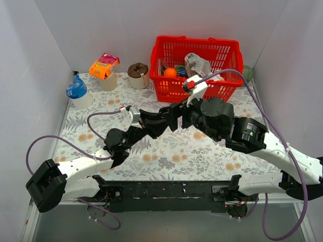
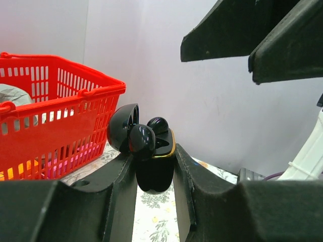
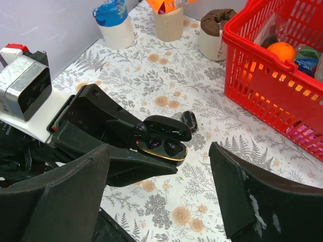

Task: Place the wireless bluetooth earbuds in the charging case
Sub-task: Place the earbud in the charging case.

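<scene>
My left gripper (image 2: 154,169) is shut on the black charging case (image 2: 154,174), held above the table with its lid open and its gold rim showing. One glossy black earbud (image 2: 142,141) sits proud at the case's near end, and a second (image 2: 158,125) lies in the case behind it. From the right wrist, the case (image 3: 162,152) shows one bud (image 3: 141,132) raised at its left end and one (image 3: 173,147) seated. A small dark object lies on the tablecloth just beyond. My right gripper (image 3: 161,196) hangs open over the case, empty.
A red basket (image 1: 166,89) with an orange and wrapped items stands at the back right. Paper cups (image 1: 139,75) and a blue-capped bottle (image 1: 78,92) line the back left. White walls close in on both sides, and both arms (image 1: 237,131) cross mid-table.
</scene>
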